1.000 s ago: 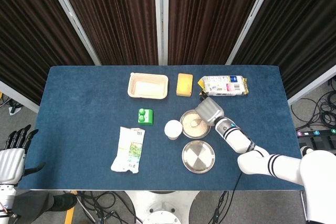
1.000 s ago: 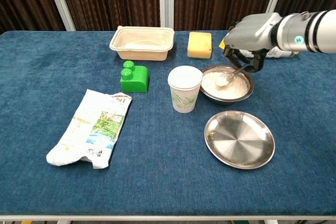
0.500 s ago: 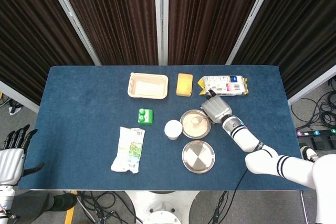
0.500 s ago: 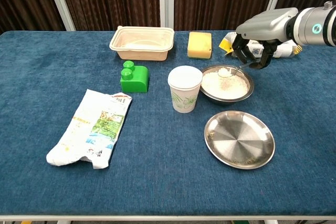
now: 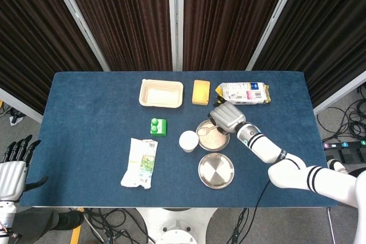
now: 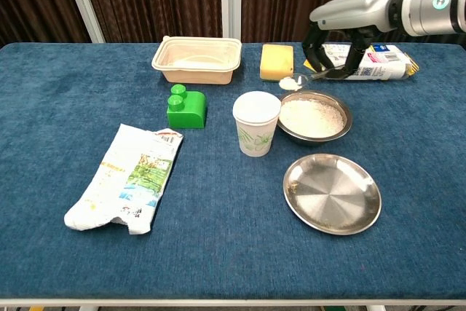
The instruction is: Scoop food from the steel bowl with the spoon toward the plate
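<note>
The steel bowl (image 6: 314, 116) of white grains stands right of centre, also seen from above as the bowl (image 5: 213, 135). In front of it lies the steel plate (image 6: 332, 193) with only a few crumbs, in the head view the plate (image 5: 216, 170). My right hand (image 6: 342, 30) hangs above the bowl's far edge and pinches the spoon (image 6: 304, 78). Its scoop carries a small white heap over the bowl's far left rim. From above, the spoon's scoop shows beside the right hand (image 5: 226, 116). My left hand (image 5: 14, 167) hangs off the table's left front corner, fingers apart, holding nothing.
A white paper cup (image 6: 256, 123) stands just left of the bowl. A green block (image 6: 186, 108), a flat snack bag (image 6: 131, 177), a beige tray (image 6: 196, 59), a yellow sponge (image 6: 277, 62) and a white packet (image 6: 375, 62) lie around the blue table (image 6: 218, 253).
My right hand has lifted the loaded spoon out of the grains and carried it up and to the left, above the bowl's far rim. The left hand has not moved.
</note>
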`<move>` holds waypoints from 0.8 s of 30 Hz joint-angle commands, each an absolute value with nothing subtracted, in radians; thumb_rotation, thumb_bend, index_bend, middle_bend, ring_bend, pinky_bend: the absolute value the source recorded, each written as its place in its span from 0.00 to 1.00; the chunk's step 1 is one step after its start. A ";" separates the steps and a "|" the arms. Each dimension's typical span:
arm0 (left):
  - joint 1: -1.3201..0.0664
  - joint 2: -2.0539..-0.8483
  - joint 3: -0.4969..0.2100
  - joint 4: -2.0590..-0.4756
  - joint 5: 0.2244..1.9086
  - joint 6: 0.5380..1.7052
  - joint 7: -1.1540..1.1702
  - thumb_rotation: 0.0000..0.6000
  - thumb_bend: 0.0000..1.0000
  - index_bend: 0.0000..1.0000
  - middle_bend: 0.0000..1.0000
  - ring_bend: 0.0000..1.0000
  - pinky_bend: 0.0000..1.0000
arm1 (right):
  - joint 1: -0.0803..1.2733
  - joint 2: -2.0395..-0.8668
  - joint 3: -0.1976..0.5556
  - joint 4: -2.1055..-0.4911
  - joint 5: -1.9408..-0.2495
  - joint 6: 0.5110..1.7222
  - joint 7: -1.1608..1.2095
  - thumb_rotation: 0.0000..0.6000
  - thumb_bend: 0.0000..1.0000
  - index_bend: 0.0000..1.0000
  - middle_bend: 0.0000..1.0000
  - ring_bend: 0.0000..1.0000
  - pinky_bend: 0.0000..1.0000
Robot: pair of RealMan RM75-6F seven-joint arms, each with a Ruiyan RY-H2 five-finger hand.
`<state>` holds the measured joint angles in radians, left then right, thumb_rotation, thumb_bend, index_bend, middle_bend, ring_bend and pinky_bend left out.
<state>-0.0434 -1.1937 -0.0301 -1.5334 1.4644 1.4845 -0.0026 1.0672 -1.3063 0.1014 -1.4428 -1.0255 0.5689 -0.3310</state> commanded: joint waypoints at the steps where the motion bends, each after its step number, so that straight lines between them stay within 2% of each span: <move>1: -0.043 -1.193 -0.030 -1.536 1.463 1.485 0.000 1.00 0.03 0.17 0.12 0.02 0.02 | 1.092 -1.324 0.103 -1.444 -1.034 0.556 -0.349 1.00 0.33 0.63 0.57 0.19 0.03; 4: -0.042 -1.194 -0.030 -1.535 1.462 1.486 -0.002 1.00 0.03 0.17 0.12 0.02 0.02 | 1.125 -1.352 0.087 -1.431 -1.044 0.563 -0.415 1.00 0.33 0.63 0.56 0.19 0.03; 11: -0.036 -1.199 -0.027 -1.530 1.460 1.488 -0.010 1.00 0.03 0.17 0.12 0.02 0.02 | 1.171 -1.427 0.042 -1.426 -1.046 0.667 -0.640 1.00 0.33 0.63 0.56 0.19 0.02; 17: -0.029 -1.206 -0.026 -1.518 1.457 1.493 -0.025 1.00 0.03 0.17 0.12 0.02 0.02 | 1.173 -1.471 0.004 -1.443 -1.122 0.804 -0.844 1.00 0.33 0.64 0.56 0.19 0.00; 24: -0.026 -1.215 -0.024 -1.502 1.460 1.494 -0.043 1.00 0.03 0.17 0.12 0.02 0.02 | 1.159 -1.488 -0.033 -1.443 -1.241 0.899 -0.996 1.00 0.33 0.64 0.56 0.19 0.00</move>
